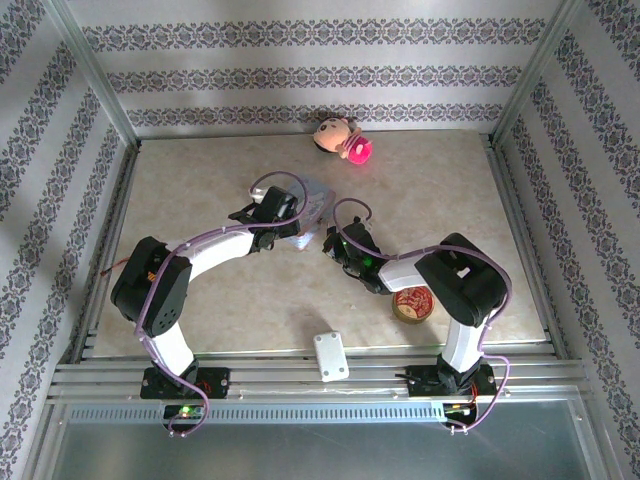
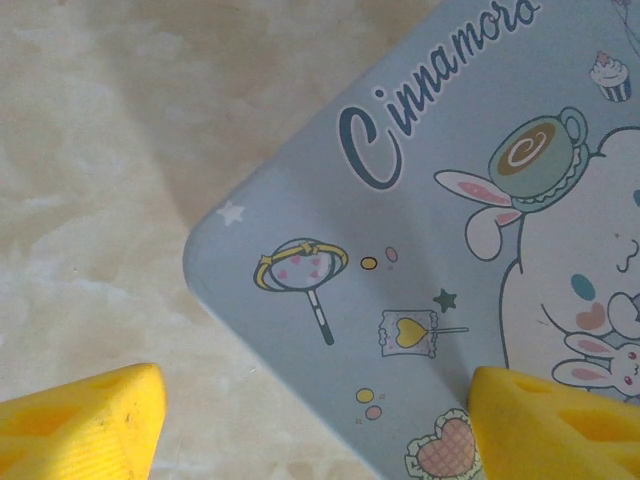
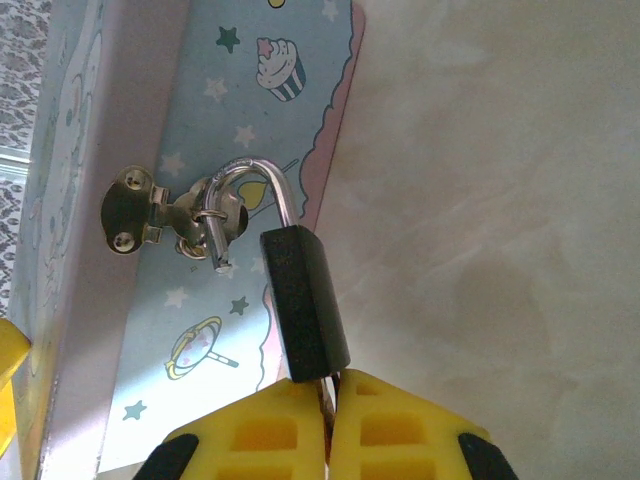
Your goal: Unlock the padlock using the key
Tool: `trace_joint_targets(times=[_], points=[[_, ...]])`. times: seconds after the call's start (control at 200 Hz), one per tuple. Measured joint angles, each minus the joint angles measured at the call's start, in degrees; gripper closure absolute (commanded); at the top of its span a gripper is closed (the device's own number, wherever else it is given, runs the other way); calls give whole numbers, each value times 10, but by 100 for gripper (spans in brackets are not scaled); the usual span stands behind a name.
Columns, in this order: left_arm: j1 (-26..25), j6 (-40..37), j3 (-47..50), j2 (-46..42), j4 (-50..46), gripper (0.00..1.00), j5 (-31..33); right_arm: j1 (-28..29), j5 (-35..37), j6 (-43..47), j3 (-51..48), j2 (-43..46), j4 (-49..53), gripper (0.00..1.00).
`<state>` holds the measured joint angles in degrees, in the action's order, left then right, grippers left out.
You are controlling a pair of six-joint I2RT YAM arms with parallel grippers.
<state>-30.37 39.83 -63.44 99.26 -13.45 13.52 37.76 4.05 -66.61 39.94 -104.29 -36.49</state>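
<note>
Dark padlock (image 3: 305,300) hooked by its shackle through the pale-blue tin's (image 3: 200,120) hasp (image 3: 130,215) | my right claw (image 3: 330,388) pinched shut on the key (image 3: 323,379) beneath it | my left claw (image 2: 315,385) wide over the tin's lid.

The tin (image 2: 400,250) was pale blue, printed with white stars, hearts, a cupcake, dark blue lettering and a white long-eared character — pink along its edge. The padlock (image 3: 303,300) had a near-black body and a silvery shackle; the key (image 3: 326,381) was a pale sliver. The left gripper (image 2: 315,385) and right gripper (image 3: 330,385) had yellow fingers. The table (image 1: 200,180) was marbled beige, and the walls (image 1: 300,75) white with grey floral bands.
</note>
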Motion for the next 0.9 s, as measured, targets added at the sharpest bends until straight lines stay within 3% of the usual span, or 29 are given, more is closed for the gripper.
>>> trace_joint_targets(times=[0.899], points=[[0, 7, 1, 0, 0, 11, 0, -1, 0, -45, -6, -29, -65, 100]])
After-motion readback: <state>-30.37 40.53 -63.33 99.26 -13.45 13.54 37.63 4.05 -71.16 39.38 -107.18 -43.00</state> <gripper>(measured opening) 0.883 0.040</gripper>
